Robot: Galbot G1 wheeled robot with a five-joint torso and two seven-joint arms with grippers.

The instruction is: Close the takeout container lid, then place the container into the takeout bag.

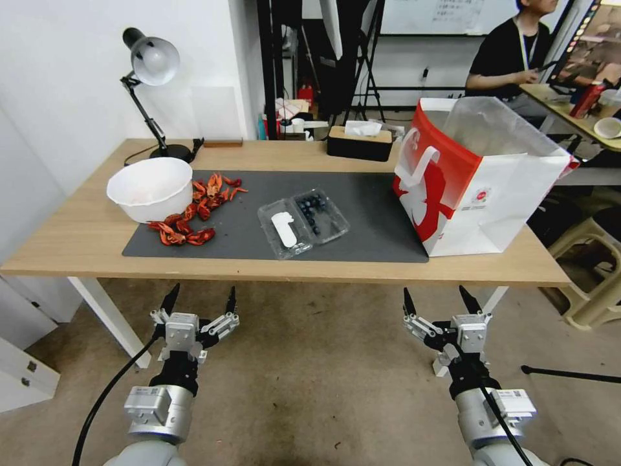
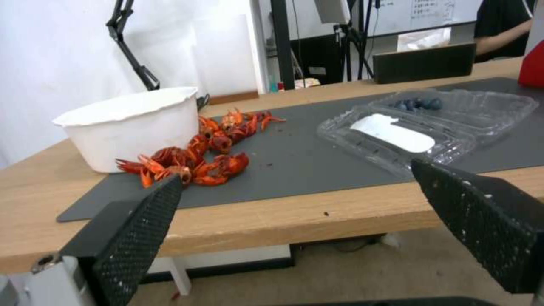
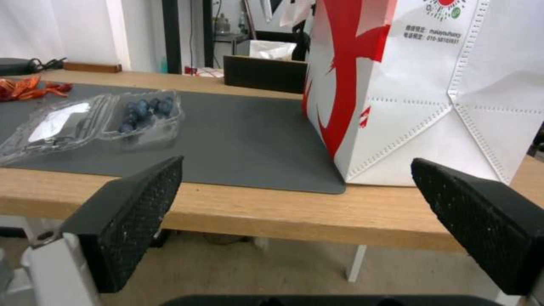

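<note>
Both grippers are held above table height and in front of the table edge, over the floor: the left gripper (image 1: pixel 199 299) on the robot's left with its two black fingers spread wide and nothing between them, the right gripper (image 1: pixel 440 299) on the robot's right likewise spread and holding nothing. On the wooden table (image 1: pixel 77 239) lies a dark grey mat (image 1: pixel 369 226), and near its middle the takeout container (image 1: pixel 304 221) rests flat and opened out, its two clear halves side by side. Dark blueberries (image 1: pixel 309 208) sit in the half toward the robot's right, while the lid (image 1: pixel 283 229), with its oblong white label facing up, lies toward the robot's left, hinged to the berry half. The takeout bag (image 1: pixel 479 178) stands upright at the mat's right end, red and white, its mouth open with a clear liner showing and a white strap handle on its near-left face; it is well apart from the container. On the left part of the mat, red crayfish shells (image 1: pixel 194 213) are scattered beside a white bowl (image 1: pixel 150 188). A black tissue box (image 1: pixel 359 142) stands at the far edge of the table, and a desk lamp (image 1: pixel 150 71) at the far left corner.
</note>
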